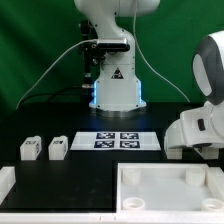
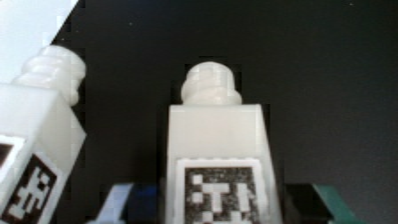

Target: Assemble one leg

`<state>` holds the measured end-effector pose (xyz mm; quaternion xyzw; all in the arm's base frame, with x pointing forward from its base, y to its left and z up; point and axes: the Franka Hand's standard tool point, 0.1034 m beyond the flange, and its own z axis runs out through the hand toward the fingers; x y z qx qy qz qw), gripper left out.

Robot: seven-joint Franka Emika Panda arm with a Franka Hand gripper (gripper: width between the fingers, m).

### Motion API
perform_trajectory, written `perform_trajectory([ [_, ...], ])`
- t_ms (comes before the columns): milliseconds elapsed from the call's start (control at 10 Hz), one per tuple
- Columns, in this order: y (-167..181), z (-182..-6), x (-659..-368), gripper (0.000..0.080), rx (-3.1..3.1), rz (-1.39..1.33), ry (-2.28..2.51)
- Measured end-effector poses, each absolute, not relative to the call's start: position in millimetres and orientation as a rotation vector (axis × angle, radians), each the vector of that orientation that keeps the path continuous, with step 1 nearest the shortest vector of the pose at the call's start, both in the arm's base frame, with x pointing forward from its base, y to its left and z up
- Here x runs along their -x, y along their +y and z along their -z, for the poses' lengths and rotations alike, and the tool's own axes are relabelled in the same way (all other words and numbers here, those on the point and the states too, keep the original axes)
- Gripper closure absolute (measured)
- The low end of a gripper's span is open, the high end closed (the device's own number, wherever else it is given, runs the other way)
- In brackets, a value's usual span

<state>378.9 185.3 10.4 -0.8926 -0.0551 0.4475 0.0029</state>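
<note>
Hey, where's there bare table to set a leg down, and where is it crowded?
Bare table lies between the leg nearest the marker board, that board and the panel. More lies behind the legs, beside the robot base. The exterior view's right is crowded: the arm sits right at the panel.

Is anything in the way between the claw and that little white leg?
Nothing visible. In the wrist view the leg sits between the fingers of the gripper, closed on it; a second leg stands beside it, apart.
</note>
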Motion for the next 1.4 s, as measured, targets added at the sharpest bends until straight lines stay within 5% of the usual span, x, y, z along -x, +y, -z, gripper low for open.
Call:
perform_trajectory([
  [400,185,-12.3,-381,0.0509,2.802,-1.396,-0.171],
  [700,163,-84.8,-432,0.0508,2.86,-1.188,-0.263],
  [900,150,-118.0,-457,0.0508,2.971,-0.836,-0.255],
  [1100,140,-137.9,-479,0.0508,3.015,-0.621,-0.226],
  [1400,141,-136.4,-490,0.0508,3.06,-0.134,-0.216],
])
